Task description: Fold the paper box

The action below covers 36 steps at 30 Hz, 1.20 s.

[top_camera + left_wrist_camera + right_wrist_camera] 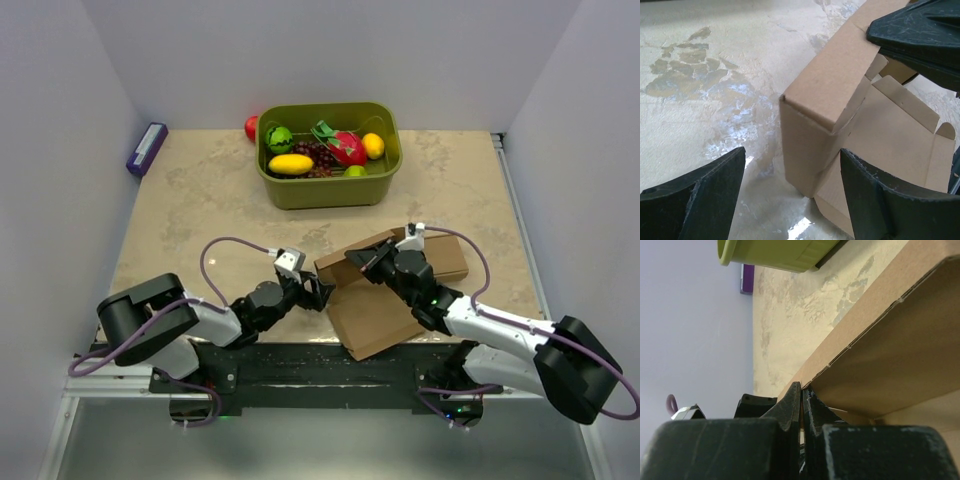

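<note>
The paper box [375, 300] is a plain brown cardboard piece with creased panels, half raised near the table's front edge. My right gripper [362, 259] is shut on its upper panel edge; in the right wrist view the fingertips [801, 392] pinch the thin cardboard wall [880, 340]. My left gripper [318, 292] is open at the box's left corner. In the left wrist view its fingers [705, 195] stand wide apart with the folded corner [810, 125] between and just beyond them, not touching.
A green bin [328, 153] holding toy fruit stands at the back middle. A red ball [251, 126] lies behind its left corner. A purple box [147, 148] lies at the back left by the wall. White walls close in the sides.
</note>
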Tool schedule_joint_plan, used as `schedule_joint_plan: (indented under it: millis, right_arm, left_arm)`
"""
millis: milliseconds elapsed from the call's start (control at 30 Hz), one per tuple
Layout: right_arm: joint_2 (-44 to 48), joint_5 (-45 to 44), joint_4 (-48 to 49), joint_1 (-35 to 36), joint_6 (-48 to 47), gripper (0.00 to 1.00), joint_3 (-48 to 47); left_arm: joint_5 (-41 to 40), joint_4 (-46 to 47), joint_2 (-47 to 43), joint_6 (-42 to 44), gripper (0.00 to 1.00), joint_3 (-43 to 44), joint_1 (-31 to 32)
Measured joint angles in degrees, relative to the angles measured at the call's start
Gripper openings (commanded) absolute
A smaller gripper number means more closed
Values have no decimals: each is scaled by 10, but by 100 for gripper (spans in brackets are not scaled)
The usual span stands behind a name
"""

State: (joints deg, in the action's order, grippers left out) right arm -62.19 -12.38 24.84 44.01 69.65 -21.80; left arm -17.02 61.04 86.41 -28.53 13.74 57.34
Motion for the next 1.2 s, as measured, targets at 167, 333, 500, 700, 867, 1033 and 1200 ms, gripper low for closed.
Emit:
schedule_joint_plan:
  millis: [167,333,500,700,867,1033,1200]
  right_arm:
    - [-7,-7,0,13,3,0,-6]
    - [-12,-17,0,24,5,0,-7]
    - [-12,-18,-1,26,7,0,-8]
    - [-11,-27,-4,28,6,0,-8]
    - [-5,-37,-13,29,0,0,-8]
    - [-3,-45,-15,29,-3,0,-8]
    - [-4,-47,-7,32,-3,0,-8]
  left_arm:
    - [-18,-15,4,0,82,13,19]
    - [-37,-43,15,-5,80,27,29]
    - [-55,-74,27,-9,79,43,36]
    - [-75,-103,21,-10,74,44,49]
    - [-97,-123,-15,-9,63,43,50]
    - [-108,-125,-22,-9,53,42,50]
    - [-118,-123,-22,7,26,42,50]
